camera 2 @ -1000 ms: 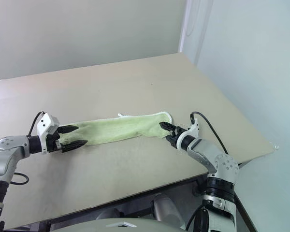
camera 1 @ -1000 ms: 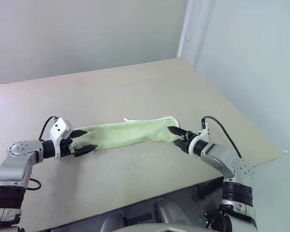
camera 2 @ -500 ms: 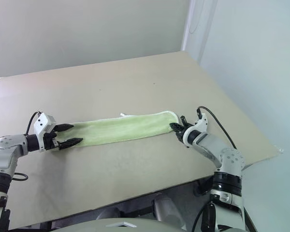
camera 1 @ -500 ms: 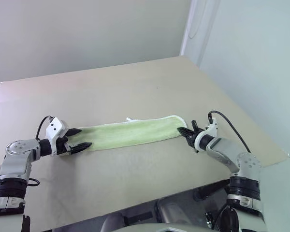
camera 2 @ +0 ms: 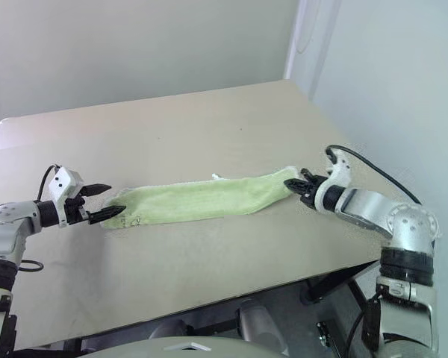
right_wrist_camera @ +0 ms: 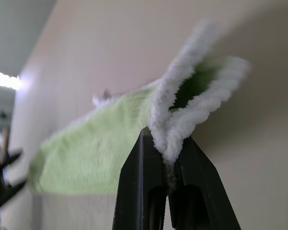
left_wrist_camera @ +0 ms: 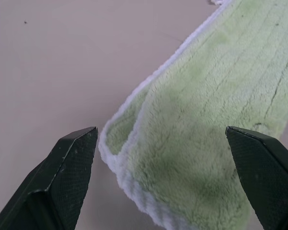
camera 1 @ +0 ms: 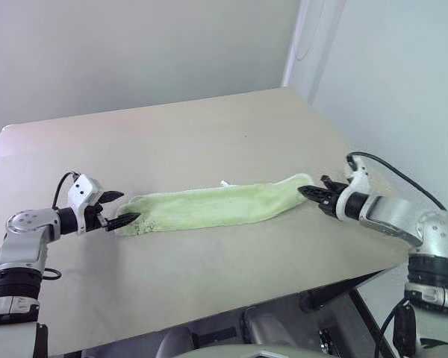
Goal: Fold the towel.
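The pale lime-green towel (camera 1: pixel 216 206) lies on the beige table (camera 1: pixel 209 134) as a long narrow strip, doubled lengthwise, with whitish edges. My right gripper (camera 1: pixel 305 191) is shut on the towel's right end and holds it slightly off the table. In the right wrist view its fingers (right_wrist_camera: pixel 144 191) pinch the two whitish edges of the towel (right_wrist_camera: pixel 101 158) together. My left gripper (camera 1: pixel 128 207) stands open at the towel's left end. In the left wrist view that end of the towel (left_wrist_camera: pixel 206 120) lies flat just ahead of the spread fingertips (left_wrist_camera: pixel 74 153).
The table's right edge (camera 1: pixel 373 224) runs close beneath my right arm, and its front edge (camera 1: pixel 231 309) is near. Pale walls meet in a corner (camera 1: pixel 295 52) behind the table. Bare tabletop lies behind and in front of the towel.
My right gripper has shut on the towel's right end, then moved right and up, drawing the strip straighter and to the right. My left gripper has stayed open at the left end.
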### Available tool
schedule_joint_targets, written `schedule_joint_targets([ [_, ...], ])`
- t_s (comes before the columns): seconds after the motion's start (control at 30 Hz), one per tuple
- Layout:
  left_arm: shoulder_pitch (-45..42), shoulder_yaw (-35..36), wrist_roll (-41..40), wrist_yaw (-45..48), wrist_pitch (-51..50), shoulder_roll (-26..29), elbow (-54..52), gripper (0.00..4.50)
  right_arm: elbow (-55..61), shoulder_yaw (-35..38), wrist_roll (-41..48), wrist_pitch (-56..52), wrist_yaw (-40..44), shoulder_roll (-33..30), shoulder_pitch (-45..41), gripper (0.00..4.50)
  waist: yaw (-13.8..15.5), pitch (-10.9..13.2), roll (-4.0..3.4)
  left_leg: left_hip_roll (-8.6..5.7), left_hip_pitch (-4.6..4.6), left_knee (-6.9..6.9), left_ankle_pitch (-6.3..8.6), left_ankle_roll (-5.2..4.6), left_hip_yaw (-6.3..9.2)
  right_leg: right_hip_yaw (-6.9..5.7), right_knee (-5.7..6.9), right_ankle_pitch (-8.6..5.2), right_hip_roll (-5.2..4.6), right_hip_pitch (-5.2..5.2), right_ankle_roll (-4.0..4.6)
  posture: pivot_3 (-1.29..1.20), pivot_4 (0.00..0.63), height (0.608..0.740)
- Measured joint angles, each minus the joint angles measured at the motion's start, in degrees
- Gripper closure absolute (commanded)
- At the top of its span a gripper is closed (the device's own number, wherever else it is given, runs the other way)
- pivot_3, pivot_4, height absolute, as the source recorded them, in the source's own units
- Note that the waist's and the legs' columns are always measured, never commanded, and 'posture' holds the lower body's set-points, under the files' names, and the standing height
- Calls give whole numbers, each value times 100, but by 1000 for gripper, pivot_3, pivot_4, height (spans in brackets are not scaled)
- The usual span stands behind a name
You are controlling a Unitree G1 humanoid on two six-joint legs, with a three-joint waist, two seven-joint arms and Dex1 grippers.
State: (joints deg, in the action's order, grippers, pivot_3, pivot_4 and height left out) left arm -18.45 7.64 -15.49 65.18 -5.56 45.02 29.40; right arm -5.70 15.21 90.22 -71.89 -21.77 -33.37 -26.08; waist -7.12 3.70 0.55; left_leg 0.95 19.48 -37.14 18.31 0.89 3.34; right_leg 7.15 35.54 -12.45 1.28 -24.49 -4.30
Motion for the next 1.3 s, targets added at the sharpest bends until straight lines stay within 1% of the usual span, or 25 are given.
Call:
schedule_joint_targets([
  [0.07,1,2,0,-55,-49,1,-10,0,254,-376,-361,-138,282,-74,-115,4457,10,0,0,0,1,-1,0,0,1,-1,-2,1,0,-10,-1,0,0,740],
  [0.13,2,3,-1,-91,-127,1,-67,0,665,-705,-655,-220,755,-122,-204,4457,20,0,0,0,5,0,0,0,3,-2,-4,8,-1,-14,-15,0,0,740],
  [0.23,13,6,-2,-152,-236,3,-221,0,1054,-1028,-1048,-250,1269,-115,-376,4457,36,-1,2,0,8,1,0,-1,5,-6,-9,11,-4,-13,-21,0,0,740],
  [0.33,42,9,-3,-181,-320,4,-357,0,1234,-1326,-1509,-192,1643,30,-469,4457,39,-2,4,-1,7,0,0,0,5,-6,-8,11,-4,-13,-21,0,0,740],
  [0.47,59,4,-2,-229,-426,-1,-517,0,1397,-1740,-2057,-27,2186,377,-676,4457,26,-2,3,0,2,-1,0,0,5,-7,1,11,-3,-13,-21,0,0,740],
  [0.53,60,1,-1,-278,-508,-20,-578,0,1406,-2033,-2455,83,2478,536,-802,4457,22,-2,3,0,1,-2,0,0,7,-9,2,11,-3,-13,-21,0,0,740],
  [0.67,59,-31,-1,-349,-641,-122,-761,0,1345,-2845,-3331,362,3076,924,-888,4457,21,-2,4,0,3,-3,0,0,10,-13,2,12,-4,-13,-22,0,0,740],
  [0.8,61,-32,-1,-410,-753,-124,-858,0,1279,-3130,-3851,451,3540,1067,-900,4457,31,-3,5,-1,7,-4,0,0,13,-16,1,13,-6,-14,-22,0,0,740],
  [0.97,85,-34,-1,-447,-868,-125,-1093,0,626,-3528,-4751,740,3890,1469,-1104,4457,6,-5,8,-1,-1,-9,0,0,13,-17,16,13,-5,-14,-22,0,0,740],
  [1.07,151,-34,-3,-471,-929,-127,-1222,0,407,-3679,-5131,857,4146,1585,-1240,4457,2,-5,8,-2,-3,-12,0,1,14,-18,30,13,-3,-17,-20,0,0,740],
  [1.1,172,-34,-3,-483,-935,-131,-1246,0,398,-3691,-5214,867,4238,1617,-1272,3970,2,-5,8,-2,-3,-12,0,1,15,-18,34,12,-3,-18,-20,0,0,740],
  [1.13,190,-34,-3,-499,-945,-136,-1265,0,397,-3693,-5294,877,4313,1648,-1289,3773,3,-5,8,-2,-4,-13,0,1,17,-19,37,12,-3,-18,-19,0,0,740],
  [1.17,191,-34,-3,-516,-978,-141,-1272,0,383,-3693,-5377,884,4392,1678,-1297,3391,5,-5,8,-2,-3,-16,0,1,18,-20,39,12,-2,-18,-19,0,0,740],
  [1.2,191,-34,-3,-529,-998,-142,-1274,0,374,-3693,-5437,884,4449,1699,-1297,3100,4,-5,8,-2,-3,-18,0,1,18,-21,41,11,-2,-18,-19,0,0,740],
  [1.3,220,-34,-3,-535,-1039,-141,-1339,0,369,-3669,-5571,884,4646,1737,-1296,1952,3,-5,8,-3,-3,-24,0,1,18,-21,46,12,-2,-18,-19,0,0,740],
])
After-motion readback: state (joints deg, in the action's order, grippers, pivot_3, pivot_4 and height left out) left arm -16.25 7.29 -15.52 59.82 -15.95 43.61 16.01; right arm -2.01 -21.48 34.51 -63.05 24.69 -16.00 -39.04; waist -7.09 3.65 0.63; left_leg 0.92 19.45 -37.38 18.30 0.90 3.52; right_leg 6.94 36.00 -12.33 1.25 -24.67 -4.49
